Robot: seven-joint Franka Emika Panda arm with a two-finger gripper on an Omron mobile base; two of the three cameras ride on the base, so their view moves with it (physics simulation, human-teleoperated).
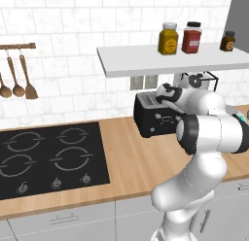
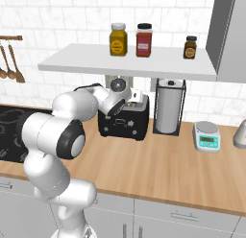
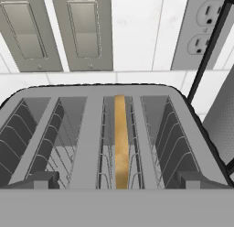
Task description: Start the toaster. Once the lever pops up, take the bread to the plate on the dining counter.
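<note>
Fingers (image 3: 117, 184): spread wide, holding nothing; the two dark tips sit at the bottom of the hand view, one at each side, poised just over the toaster's top.
Bread (image 3: 120, 141): stands on edge in the third slot from the left, seen as a thin tan strip between the wire guides, straight ahead of the gap between the tips and apart from both.
Other slots: only their wire guides are seen.
Toaster (image 2: 126, 122): small black box with a grey top, on the wooden desk (image 2: 178, 165) against the tiled wall, under the white shelf (image 2: 129, 64); the hand hovers at its top in both base views.
Wall behind: two switch plates (image 3: 57, 31) above the toaster, a socket (image 3: 203, 29) to their right.
Towel holder (image 2: 169, 107): black wire frame with a white roll, just right of the toaster.
Scale (image 2: 207, 136): further right on the desk, well apart from the toaster.
Shelf jars: yellow (image 2: 118, 39), red (image 2: 143, 40) and a small dark one (image 2: 190, 47).
Hob (image 1: 51, 160): black, set in the desk left of the toaster.
Spoons (image 1: 17, 72): hanging on a rail above the hob.
</note>
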